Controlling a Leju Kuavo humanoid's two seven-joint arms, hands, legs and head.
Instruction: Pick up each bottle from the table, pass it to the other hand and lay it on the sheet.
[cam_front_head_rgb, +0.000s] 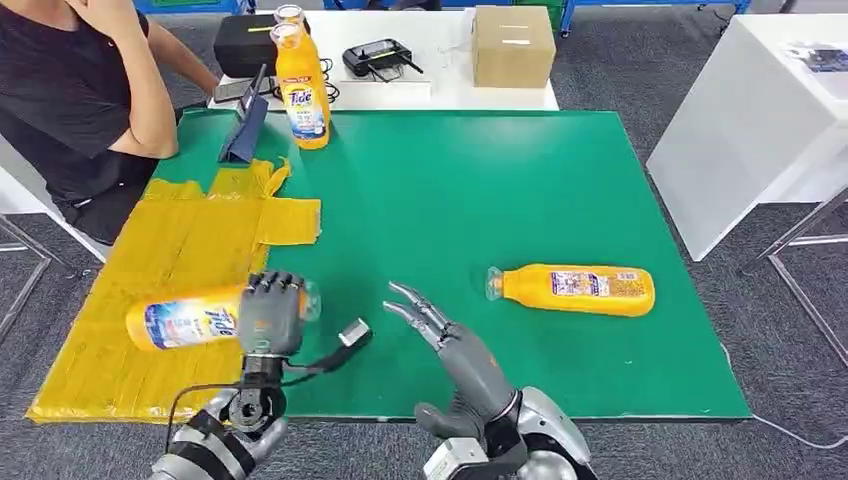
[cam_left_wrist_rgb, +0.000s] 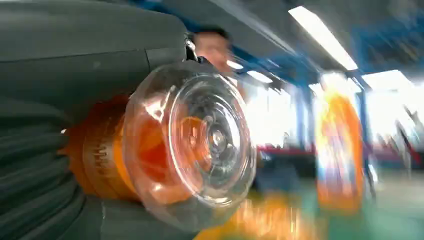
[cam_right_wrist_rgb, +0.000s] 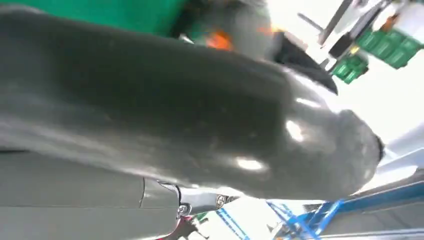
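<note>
Your left hand wrapped around a bottle at lower left over the yellow sheet, your right hand empty, fingers spread, lower centre, second bottle lying right of centre on the green table, third bottle upright at top left.

A green-topped bench fills the middle of the frame over grey carpet floor. Behind it at top centre stands a white table carrying a cardboard box; another white table sits upper right. Blurred ceiling strip lights glow overhead.
</note>
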